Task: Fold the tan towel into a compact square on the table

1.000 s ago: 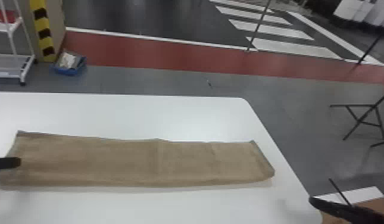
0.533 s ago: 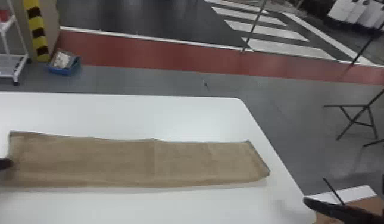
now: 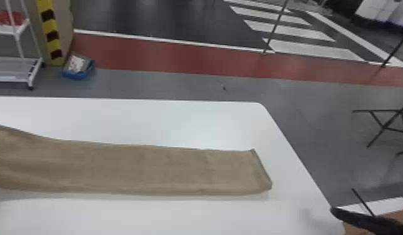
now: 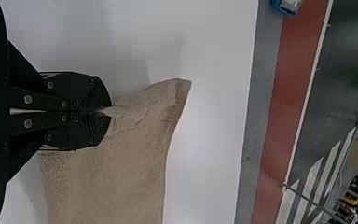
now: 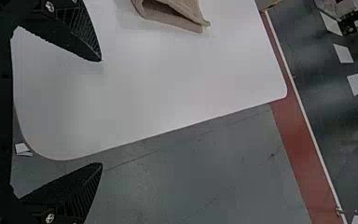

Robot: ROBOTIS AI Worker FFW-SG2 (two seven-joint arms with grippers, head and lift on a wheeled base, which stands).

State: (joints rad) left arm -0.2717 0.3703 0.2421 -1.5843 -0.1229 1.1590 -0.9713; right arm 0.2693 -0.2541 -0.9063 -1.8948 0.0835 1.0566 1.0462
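The tan towel (image 3: 131, 168) was laid as a long, thin strip on the white counter (image 3: 178, 125), running from side to side. At the end by the robot's right, layers and a small gap could be seen, so it seemed to have been folded the long way. The short end by the robot's left was pinched by the left gripper (image 4: 109, 112), its jaws closed on a little bit of cloth. That bit was held between the two corners, perhaps so that both could be brought along without one being left to droop. Small wrinkles were made near the pinch. The right gripper (image 5: 101, 112) was held by the counter's right edge, well apart from the towel, with its jaws wide open and nothing between them. It was likely kept there so that the cloth would have room to be turned over. The strip was much too long to be called a square, so the fold across its length was still to be made. For that, the pinched end would need to be lifted and laid toward the other end. If it were pulled too hard, the whole strip could be dragged or the layers made crooked.
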